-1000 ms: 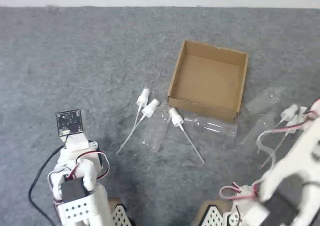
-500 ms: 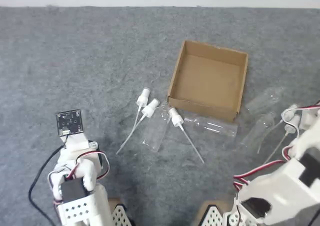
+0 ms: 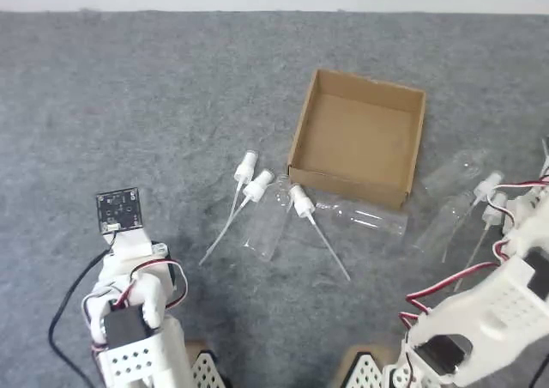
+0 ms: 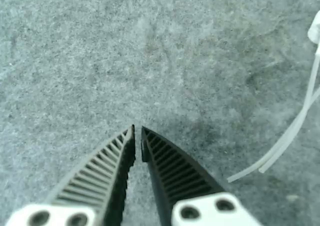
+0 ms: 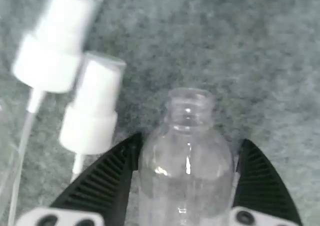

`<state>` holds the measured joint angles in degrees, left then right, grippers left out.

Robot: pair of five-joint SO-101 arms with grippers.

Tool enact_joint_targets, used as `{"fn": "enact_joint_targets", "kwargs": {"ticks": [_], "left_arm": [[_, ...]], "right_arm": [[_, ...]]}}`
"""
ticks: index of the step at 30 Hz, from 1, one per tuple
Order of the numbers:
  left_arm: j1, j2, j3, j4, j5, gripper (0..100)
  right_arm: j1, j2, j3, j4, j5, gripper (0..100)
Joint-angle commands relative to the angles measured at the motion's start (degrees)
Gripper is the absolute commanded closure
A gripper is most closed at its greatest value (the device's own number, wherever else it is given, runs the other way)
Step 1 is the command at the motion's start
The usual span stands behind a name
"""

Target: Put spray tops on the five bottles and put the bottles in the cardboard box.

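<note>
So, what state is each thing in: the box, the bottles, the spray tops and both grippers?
Cardboard box: open, empty.
Left gripper: shut, holding nothing.
Right gripper: open, jaws either side of one bottle.
Other bottles: lying down, uncapped.
Spray tops: loose, fitted to nothing.

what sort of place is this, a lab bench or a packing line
Probably a robot test bench, not a packing line: a grey mat covers the table, a left arm and right arm sit at its near edge, and loose bottles and spray tops lie round one cardboard box.

Right pincer (image 5: pixel 187 145) now astride bottle (image 5: pixel 186 168)
</note>
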<state>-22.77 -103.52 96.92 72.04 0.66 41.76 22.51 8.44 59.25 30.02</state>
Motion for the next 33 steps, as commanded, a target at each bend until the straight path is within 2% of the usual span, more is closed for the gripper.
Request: {"fn": "enact_joint_targets", "kwargs": {"ticks": [1,7,10,13,15,18,24,27,30,33], "left_arm": [[0.00,-0.88,-0.40,0.26,-0.26,99],[3.43,-0.88,-0.48,-0.18,-0.26,99],[2.90,-0.88,-0.75,-4.92,-1.32,99],[0.35,-0.88,-0.66,-13.01,-11.34,99],[-1.67,-0.88,-1.36,-16.97,-19.16,99],[-2.20,-0.53,-5.67,-19.08,-22.77,99],[2.02,7.21,-23.60,-11.08,-26.29,96],[5.71,19.78,-34.33,-6.77,-28.13,91],[12.31,34.02,-45.41,-0.88,-27.96,91],[19.69,47.21,-54.99,2.81,-22.95,91]], "right_arm": [[0.13,-0.48,-1.23,-0.84,0.97,75.8],[0.13,-1.01,-2.20,-0.57,0.97,90.2],[0.31,-1.01,-2.99,-0.48,0.97,96.7],[0.40,-1.01,-3.52,0.40,1.76,99.0],[0.40,-1.10,-3.60,1.71,4.92,99.2],[0.66,-1.10,-3.60,2.86,7.65,99.2],[1.98,-1.10,-3.60,2.68,8.18,99.2],[2.07,-1.10,-3.60,2.68,8.70,99.2],[2.07,-1.10,-3.34,2.77,11.69,99.2],[2.33,-1.10,-3.25,2.77,13.45,99.2]]}}
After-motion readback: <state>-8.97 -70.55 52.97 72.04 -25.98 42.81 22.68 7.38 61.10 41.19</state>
